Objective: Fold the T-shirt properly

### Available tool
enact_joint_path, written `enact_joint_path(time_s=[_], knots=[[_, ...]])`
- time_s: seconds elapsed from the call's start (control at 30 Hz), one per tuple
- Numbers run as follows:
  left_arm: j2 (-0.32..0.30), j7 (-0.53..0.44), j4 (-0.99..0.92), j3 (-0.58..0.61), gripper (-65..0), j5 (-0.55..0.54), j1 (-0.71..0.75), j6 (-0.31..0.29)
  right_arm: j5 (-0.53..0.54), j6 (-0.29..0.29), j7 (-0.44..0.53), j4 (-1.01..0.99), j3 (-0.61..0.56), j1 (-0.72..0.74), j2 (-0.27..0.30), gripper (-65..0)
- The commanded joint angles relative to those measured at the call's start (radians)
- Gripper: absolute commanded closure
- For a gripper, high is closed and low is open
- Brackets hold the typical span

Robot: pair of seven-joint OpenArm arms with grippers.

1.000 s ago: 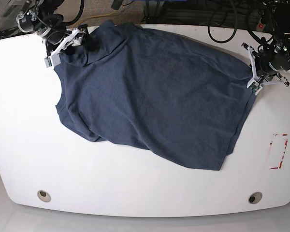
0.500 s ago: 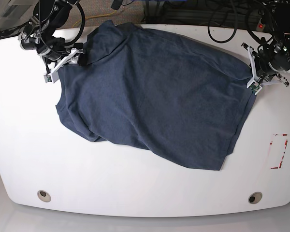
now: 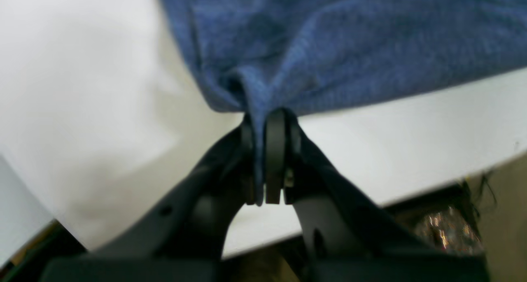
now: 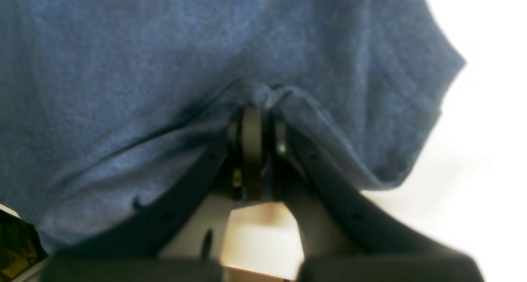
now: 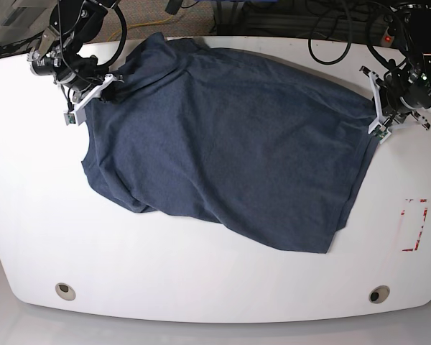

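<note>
The dark navy T-shirt lies spread and rumpled across the white table, with its lower left part bunched. On the base view's right, my left gripper is shut on the shirt's right edge. The left wrist view shows a pinched fold of T-shirt between the closed fingers of the left gripper. At the back left, my right gripper is shut on the shirt's edge. In the right wrist view the T-shirt puckers at the tips of the right gripper.
A red-and-white rectangular mark sits on the table near its right edge. Two round holes lie near the front edge. Black cables run behind the table's back edge.
My right gripper slid down and left along the shirt's back-left edge and closed on the cloth. The left gripper has kept its grip and place.
</note>
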Motion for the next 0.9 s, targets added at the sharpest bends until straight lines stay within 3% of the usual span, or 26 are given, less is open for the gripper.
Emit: enact_joint_path(time_s=[0.0,0.1,0.2,0.37,0.57,0.67,0.87], knots=[[-0.01,-0.009,0.014,-0.009,0.0,-0.002,-0.009,-0.001,0.011,0.009,0.011,0.016,0.002,0.024,0.012,0.0],[-0.007,-0.009,0.015,-0.009,0.0,-0.005,-0.023,-0.001,0.014,0.013,0.011,0.016,0.002,0.047,0.018,0.0],[0.041,-0.001,0.02,-0.012,0.0,-0.005,-0.074,-0.001,0.079,0.06,0.011,0.025,0.002,0.09,0.076,0.0],[0.098,-0.001,0.021,-0.011,0.0,0.0,-0.146,-0.001,0.126,0.069,0.011,0.022,0.002,0.209,0.153,0.0],[0.161,-0.001,0.02,-0.006,0.0,0.0,-0.33,-0.001,0.126,0.069,0.011,-0.088,-0.047,0.417,0.265,0.0],[0.185,-0.001,0.014,-0.003,0.0,0.001,-0.457,0.029,0.126,0.069,0.011,-0.185,-0.093,0.54,0.324,0.0],[0.185,-0.001,0.012,0.009,0.0,0.001,-0.66,0.072,0.126,0.069,0.011,-0.328,-0.184,0.766,0.393,0.0]])
